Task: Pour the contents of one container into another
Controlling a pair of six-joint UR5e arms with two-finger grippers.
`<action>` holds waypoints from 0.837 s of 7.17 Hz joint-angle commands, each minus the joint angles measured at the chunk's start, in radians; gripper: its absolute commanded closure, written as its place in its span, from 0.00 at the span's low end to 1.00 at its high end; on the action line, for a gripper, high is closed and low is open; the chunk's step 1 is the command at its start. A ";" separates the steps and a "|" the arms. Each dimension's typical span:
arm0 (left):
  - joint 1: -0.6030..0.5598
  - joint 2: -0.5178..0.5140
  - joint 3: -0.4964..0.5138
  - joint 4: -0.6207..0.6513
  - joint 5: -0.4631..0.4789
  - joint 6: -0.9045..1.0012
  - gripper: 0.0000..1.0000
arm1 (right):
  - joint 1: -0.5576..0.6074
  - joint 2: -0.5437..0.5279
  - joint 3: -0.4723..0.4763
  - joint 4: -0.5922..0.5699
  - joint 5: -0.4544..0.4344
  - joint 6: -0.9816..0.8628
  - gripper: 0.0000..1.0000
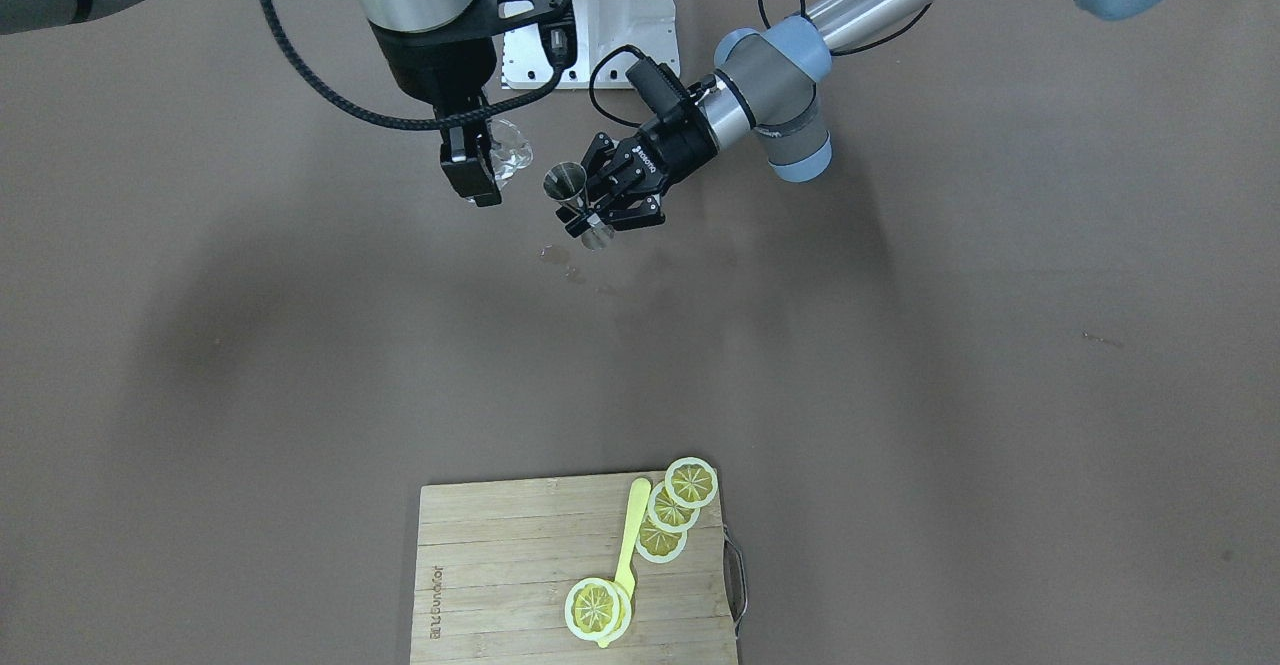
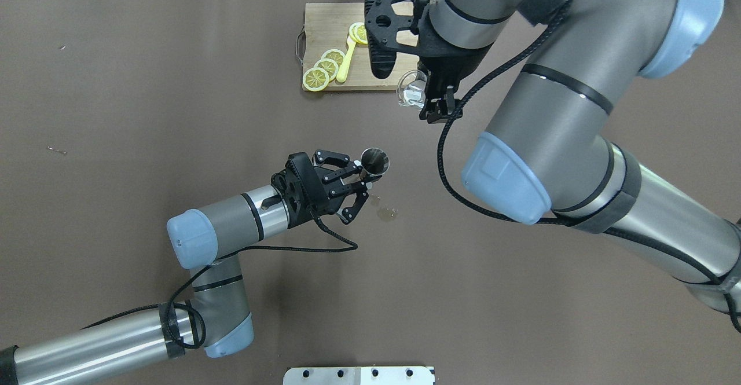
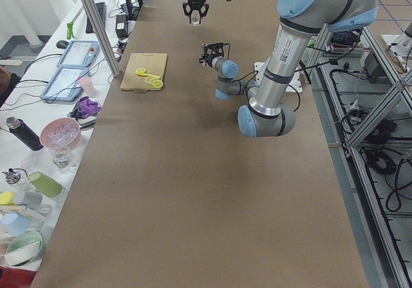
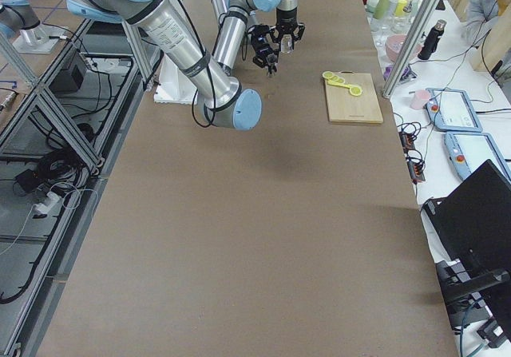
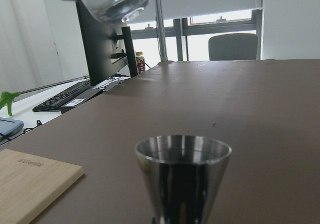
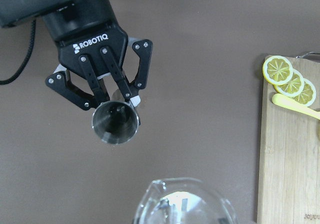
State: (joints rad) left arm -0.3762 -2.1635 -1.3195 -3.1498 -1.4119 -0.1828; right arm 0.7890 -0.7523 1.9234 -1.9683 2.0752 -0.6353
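Note:
A steel jigger (image 2: 375, 162) stands upright off the table, my left gripper (image 2: 363, 181) shut on its narrow waist. From the left wrist its open top cup (image 5: 182, 171) fills the lower middle. A clear glass (image 2: 410, 90) hangs higher and further out over the table, with my right gripper (image 2: 435, 110) shut on it. The front view has the glass (image 1: 510, 153) to the left of the jigger (image 1: 566, 183), a gap between them. Looking down from the right wrist, the glass rim (image 6: 185, 204) sits below the jigger's mouth (image 6: 116, 124). I cannot tell whether either holds liquid.
A small wet patch (image 2: 386, 213) marks the brown table beside the left gripper. At the far edge lies a wooden cutting board (image 2: 324, 20) with lemon slices (image 2: 324, 69) and a yellow utensil (image 2: 345, 63). A white mounting plate (image 1: 620, 15) sits by the robot's base.

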 commanded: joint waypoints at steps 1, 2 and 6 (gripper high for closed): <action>-0.038 -0.001 0.014 0.031 0.002 -0.003 1.00 | 0.093 -0.115 0.066 0.075 0.096 -0.001 1.00; -0.050 -0.002 0.013 0.057 0.004 -0.003 1.00 | 0.145 -0.165 0.078 0.106 0.153 -0.004 1.00; -0.150 0.073 -0.144 0.161 -0.009 -0.003 1.00 | 0.350 -0.463 0.094 0.380 0.380 -0.041 1.00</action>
State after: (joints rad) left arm -0.4995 -2.1021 -1.4527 -3.0356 -1.4173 -0.1894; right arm 1.0850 -1.1172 2.0169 -1.6819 2.3957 -0.6553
